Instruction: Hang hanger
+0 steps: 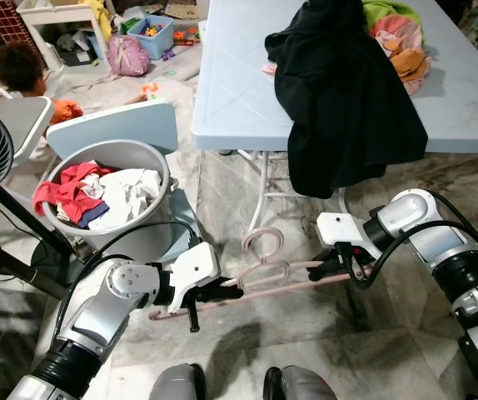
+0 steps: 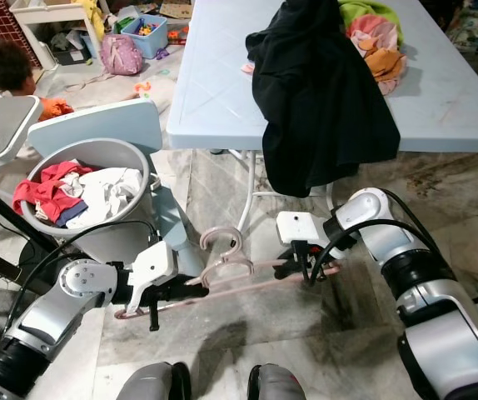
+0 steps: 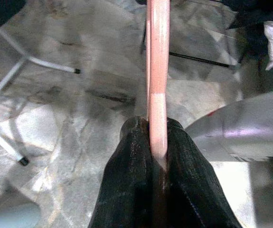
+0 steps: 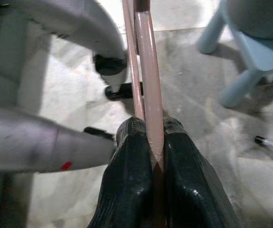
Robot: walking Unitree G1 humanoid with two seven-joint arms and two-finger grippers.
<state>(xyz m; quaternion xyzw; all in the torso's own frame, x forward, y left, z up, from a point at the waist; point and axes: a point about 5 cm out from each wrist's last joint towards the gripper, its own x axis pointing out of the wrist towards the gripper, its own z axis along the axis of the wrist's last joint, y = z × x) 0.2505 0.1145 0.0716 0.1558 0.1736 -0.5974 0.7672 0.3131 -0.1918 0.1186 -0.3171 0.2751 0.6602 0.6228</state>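
Low over the marble floor [image 1: 306,325], the pink hanger [image 1: 264,275] spans both grippers, hook toward the table [image 1: 231,92]. Left gripper [image 1: 214,293] and right gripper [image 1: 332,265] each pinch an end. Keep both closed and level as you lift; any rail, probably elsewhere, is unseen

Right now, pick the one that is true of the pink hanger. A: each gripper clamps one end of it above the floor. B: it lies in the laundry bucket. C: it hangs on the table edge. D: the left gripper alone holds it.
A: the pink hanger is held level above the floor, with the left gripper shut on one end and the right gripper shut on the other.
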